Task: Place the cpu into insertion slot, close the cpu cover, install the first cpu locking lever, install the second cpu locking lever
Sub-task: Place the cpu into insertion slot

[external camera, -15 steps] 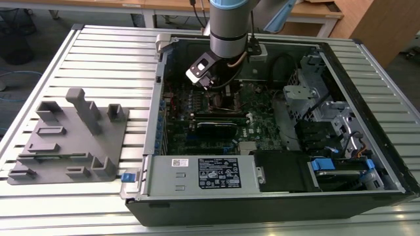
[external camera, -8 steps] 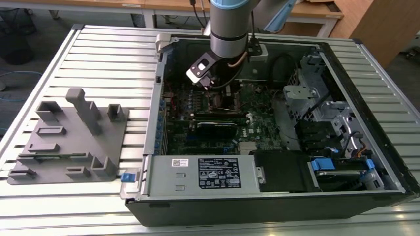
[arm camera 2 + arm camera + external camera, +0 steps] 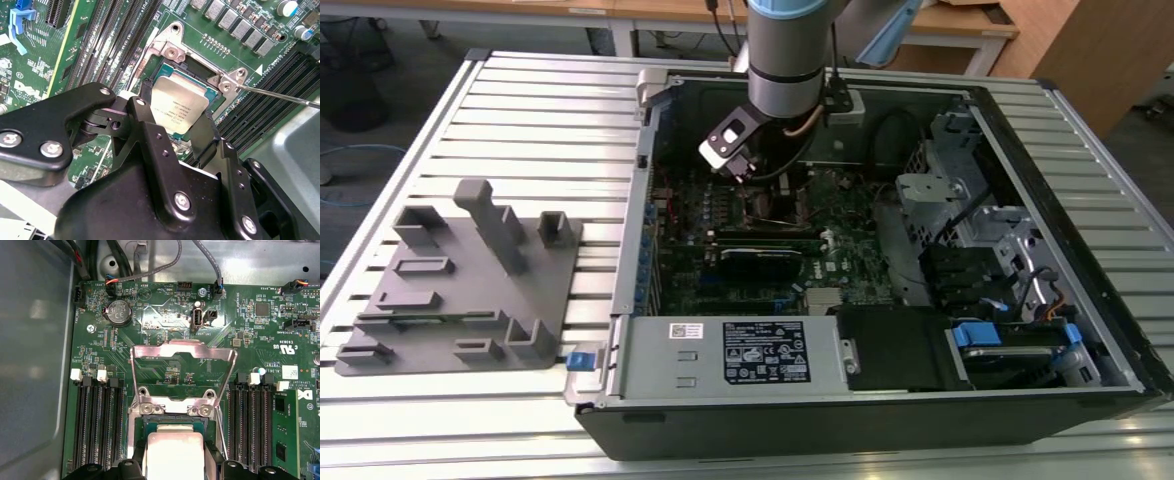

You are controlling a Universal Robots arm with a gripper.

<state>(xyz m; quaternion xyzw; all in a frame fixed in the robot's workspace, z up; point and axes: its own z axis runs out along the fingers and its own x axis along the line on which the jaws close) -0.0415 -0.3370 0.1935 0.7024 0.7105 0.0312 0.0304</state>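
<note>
- In the exterior view the claw (image 3: 744,168) hangs inside the open computer case (image 3: 624,300), toward 12 o'clock of the green board (image 3: 854,260).
- Its two black fingers (image 3: 150,135) clasp the cpu (image 3: 179,106) by opposite edges.
- The cpu sits in the insertion slot (image 3: 172,420), silver top up.
- The cpu cover (image 3: 150,350) stands swung open, clear of the slot.
- A thin lever rod (image 3: 280,96) sticks out beside the slot.
- A grey fixture (image 3: 467,270) lies on the slatted worktop (image 3: 534,110), at 9 o'clock from the case.

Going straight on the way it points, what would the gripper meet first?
Probably the square, silver-rimmed insertion slot just beyond the silver-grey square cpu that the gripper holds; the gap between them is unclear.
</note>
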